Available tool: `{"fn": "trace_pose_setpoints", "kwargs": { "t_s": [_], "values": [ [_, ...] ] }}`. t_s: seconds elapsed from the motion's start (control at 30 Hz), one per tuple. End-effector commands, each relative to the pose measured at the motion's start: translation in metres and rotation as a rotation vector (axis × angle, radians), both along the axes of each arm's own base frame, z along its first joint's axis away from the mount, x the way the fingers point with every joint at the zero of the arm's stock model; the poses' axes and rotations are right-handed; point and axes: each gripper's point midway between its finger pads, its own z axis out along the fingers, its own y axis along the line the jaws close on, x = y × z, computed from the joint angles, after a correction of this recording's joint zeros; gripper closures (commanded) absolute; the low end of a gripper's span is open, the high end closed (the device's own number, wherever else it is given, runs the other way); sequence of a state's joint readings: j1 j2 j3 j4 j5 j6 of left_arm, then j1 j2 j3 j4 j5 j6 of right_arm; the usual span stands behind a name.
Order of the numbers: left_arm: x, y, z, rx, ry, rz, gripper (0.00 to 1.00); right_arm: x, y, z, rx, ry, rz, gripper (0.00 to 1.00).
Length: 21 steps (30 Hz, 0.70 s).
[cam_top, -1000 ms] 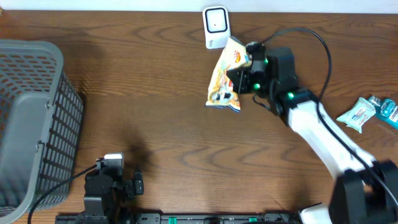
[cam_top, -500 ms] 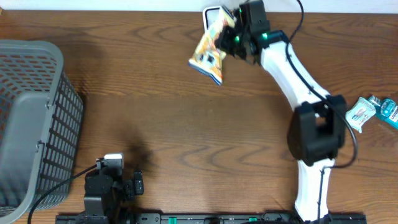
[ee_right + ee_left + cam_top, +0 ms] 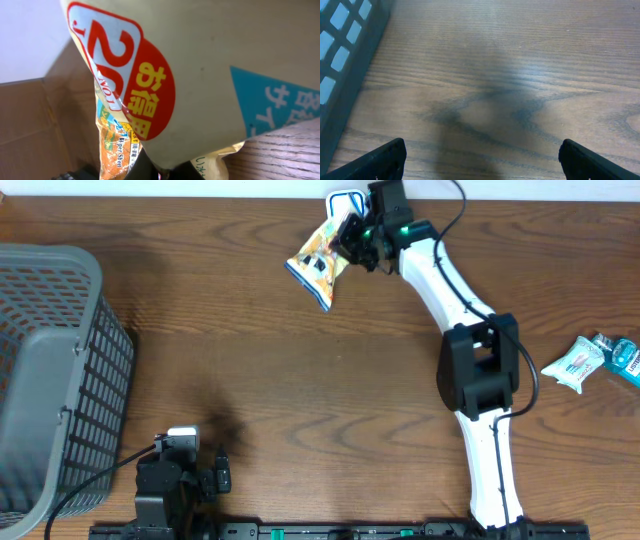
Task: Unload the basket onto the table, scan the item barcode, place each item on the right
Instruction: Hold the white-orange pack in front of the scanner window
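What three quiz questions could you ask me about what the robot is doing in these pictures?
1. Pick one. How do the jaws of the left gripper stand? A) open B) shut C) out of sight
2. True or false: the grey basket stands far to the left of the snack bag, not touching it.
3. Fill the gap: the right gripper holds the snack bag up beside the small white ____ at the far edge.

Key: 1 A. 2 true. 3 scanner.
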<state>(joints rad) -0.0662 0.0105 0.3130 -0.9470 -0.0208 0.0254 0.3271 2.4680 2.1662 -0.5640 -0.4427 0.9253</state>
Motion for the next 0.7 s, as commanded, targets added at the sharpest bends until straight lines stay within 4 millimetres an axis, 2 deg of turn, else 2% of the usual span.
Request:
{"fn": "trace_pose_setpoints", "kwargs": {
  "t_s": [0.0, 0.23, 0.37, 0.43, 0.5, 0.57, 0.67],
  "values": [
    [-0.007, -0.001, -0.008, -0.008, 0.04, 0.0, 0.02, -0.004, 0.023, 0.02, 0.053, -0.023, 0.037, 0.98],
    [-0.007, -0.001, -0.008, -0.008, 0.04, 0.0, 0.02, -0.006, 0.022, 0.021, 0.038, -0.051, 0.088, 0.98],
    [-0.007, -0.001, -0.008, -0.008, 0.04, 0.0, 0.02, -0.016, 0.027, 0.036, 0.079, -0.078, 0.193, 0.99],
    [-0.007, -0.001, -0.008, -0.008, 0.04, 0.0, 0.02, -0.022, 0.018, 0.042, 0.053, -0.085, 0.221, 0.99],
    [-0.007, -0.001, -0.008, -0.008, 0.04, 0.0, 0.02, -0.031, 0.002, 0.049, -0.009, -0.099, 0.265, 0.99],
    [-0.007, -0.001, -0.008, -0.008, 0.04, 0.0, 0.02, -0.039, -0.026, 0.051, -0.125, -0.085, 0.255, 0.99],
    [-0.007, -0.001, -0.008, -0.008, 0.04, 0.0, 0.02, -0.043, -0.094, 0.049, -0.387, -0.027, 0.135, 0.99]
  ]
}}
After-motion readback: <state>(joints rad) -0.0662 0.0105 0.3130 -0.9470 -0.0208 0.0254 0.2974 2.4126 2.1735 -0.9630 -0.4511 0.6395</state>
